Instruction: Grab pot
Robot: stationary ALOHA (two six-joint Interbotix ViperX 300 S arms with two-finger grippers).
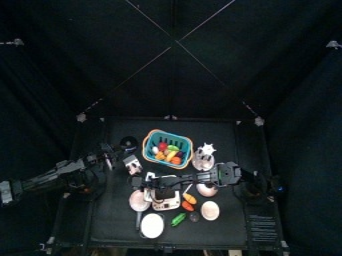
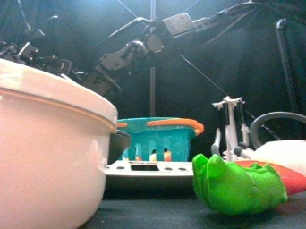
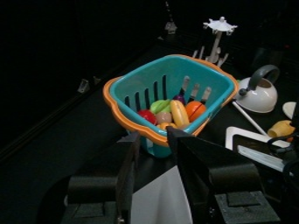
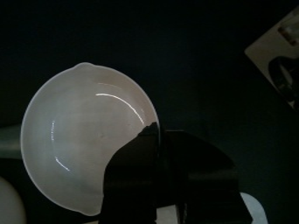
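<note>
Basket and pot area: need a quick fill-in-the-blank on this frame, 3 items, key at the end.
1. The teal basket has a rim coloured ____.
2. In the right wrist view, the right gripper hangs over a white ____.
3. In the left wrist view, the white kettle stands ____ the basket, not inside it.

Missing words: orange; pot; beside

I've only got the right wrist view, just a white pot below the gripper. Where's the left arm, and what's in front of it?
Observer: The left gripper hovers with its jaws open, facing a teal basket.
Operator: Anything in the basket?
Observer: Toy fruit, piled at its bottom.
Operator: Anything else close by?
Observer: A white kettle stands beside the basket, apart from it.
</note>
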